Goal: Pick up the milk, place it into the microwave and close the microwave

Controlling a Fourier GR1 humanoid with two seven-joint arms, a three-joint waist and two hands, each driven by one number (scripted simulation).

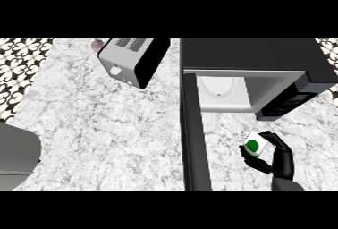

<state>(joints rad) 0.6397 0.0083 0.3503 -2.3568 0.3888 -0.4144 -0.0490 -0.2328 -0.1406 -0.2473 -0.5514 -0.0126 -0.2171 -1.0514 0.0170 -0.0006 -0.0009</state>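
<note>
Milk carton point(255, 143) gripped by right hand point(280, 156), fingers curled round its sides. Held just in front of microwave point(264, 58) opening, right of its open door point(195, 134), not yet inside. Carton reckoned light, stiff-ish card, easily dented if squeezed, maybe bit slick. Best taken across flat sides, kept upright. Left hand not seen.
</note>
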